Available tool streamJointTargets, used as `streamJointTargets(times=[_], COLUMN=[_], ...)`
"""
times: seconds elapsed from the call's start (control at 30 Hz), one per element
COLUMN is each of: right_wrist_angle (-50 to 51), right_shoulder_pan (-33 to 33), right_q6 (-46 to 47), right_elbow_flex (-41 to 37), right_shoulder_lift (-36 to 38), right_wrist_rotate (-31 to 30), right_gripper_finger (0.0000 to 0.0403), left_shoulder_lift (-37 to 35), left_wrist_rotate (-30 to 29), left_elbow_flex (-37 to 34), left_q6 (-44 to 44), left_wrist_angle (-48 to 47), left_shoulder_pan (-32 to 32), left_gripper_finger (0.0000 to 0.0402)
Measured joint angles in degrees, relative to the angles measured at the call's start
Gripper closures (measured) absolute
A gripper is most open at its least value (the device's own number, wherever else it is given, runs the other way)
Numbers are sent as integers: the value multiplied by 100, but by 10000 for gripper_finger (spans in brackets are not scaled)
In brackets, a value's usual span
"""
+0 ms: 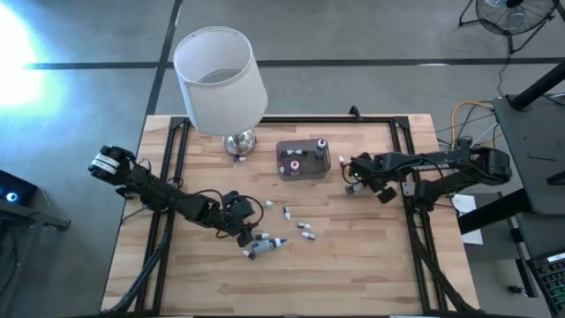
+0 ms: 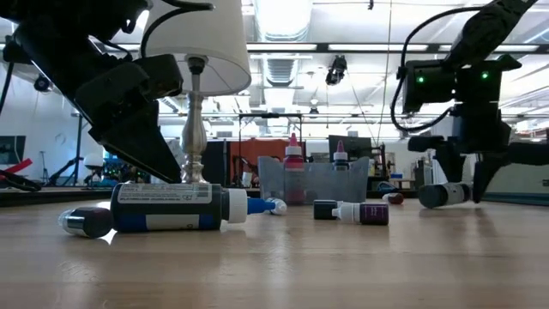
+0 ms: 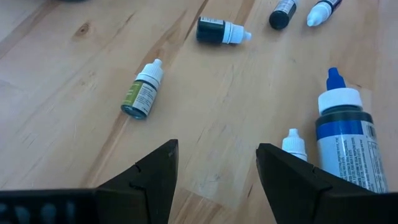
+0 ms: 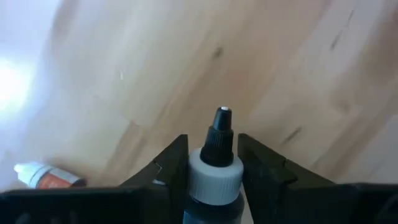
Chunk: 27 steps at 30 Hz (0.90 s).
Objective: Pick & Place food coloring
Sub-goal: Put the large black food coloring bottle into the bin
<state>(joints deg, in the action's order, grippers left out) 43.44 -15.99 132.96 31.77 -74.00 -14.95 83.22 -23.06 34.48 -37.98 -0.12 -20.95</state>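
Observation:
Several food coloring bottles lie on their sides on the wooden table (image 1: 291, 265): a larger blue-capped one (image 3: 342, 143), a green-labelled one (image 3: 142, 92), a dark one (image 3: 221, 30) and others (image 1: 305, 228). My left gripper (image 3: 214, 168) is open and empty just above the table, with a small white-capped bottle (image 3: 293, 144) beside one finger. My right gripper (image 4: 214, 168) is right of the grey box (image 1: 303, 159) and shut on a dark bottle (image 4: 214, 180). A few bottles stand upright in the box (image 2: 293, 156). My right gripper pinches the dark bottle between its two fingers at the white collar (image 4: 214, 177) below its black pointed cap. The bottle lies across the fingers, which point down. In the low view it lies level, low by the table (image 2: 442, 196); whether it rests there I cannot tell.
A white-shaded lamp (image 1: 219, 79) with a chrome base (image 1: 238, 141) stands at the far edge, left of the box. An orange-labelled bottle (image 4: 43, 176) lies near my right gripper. Black frame rails (image 1: 177, 150) run along the table's sides. Cables lie off the right edge.

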Motion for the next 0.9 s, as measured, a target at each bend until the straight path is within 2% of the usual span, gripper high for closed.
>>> streamJointTargets(times=[0.07, 0.13, 0.2, 0.33, 0.4, 0.6, 0.73, 0.9], right_wrist_angle=[18, 29, 48, -6, -76, -263, -1079, -2765], right_shoulder_pan=[8, 17, 36, 225, 365, 794, 1094, 1279], right_q6=[-251, -911, -2079, -5013, -5918, -7321, -8465, -9404], right_elbow_flex=[37, 180, 425, 1194, 1622, 2632, 2789, 2482], right_shoulder_lift=[71, 179, 254, 236, 162, -70, -394, -989], right_wrist_rotate=[-229, -729, -1269, -1940, -2206, -3508, -4284, -4385], right_gripper_finger=[296, 296, 296, 289, 285, 284, 287, 286], left_shoulder_lift=[0, 0, 0, 0, 0, 0, 0, 0], left_wrist_rotate=[-1, -1, -1, -3, -3, -10, -175, -432], left_elbow_flex=[0, 0, 2, 11, 11, 15, 20, 18], left_q6=[-1, -1, -1, 0, 18, 18, 22, 29], left_wrist_angle=[2, 5, 2, 6, 5, 5, 7, 6], left_shoulder_pan=[0, 0, 0, 0, 5, 13, 13, 15], left_gripper_finger=[207, 207, 207, 207, 207, 207, 207, 207])
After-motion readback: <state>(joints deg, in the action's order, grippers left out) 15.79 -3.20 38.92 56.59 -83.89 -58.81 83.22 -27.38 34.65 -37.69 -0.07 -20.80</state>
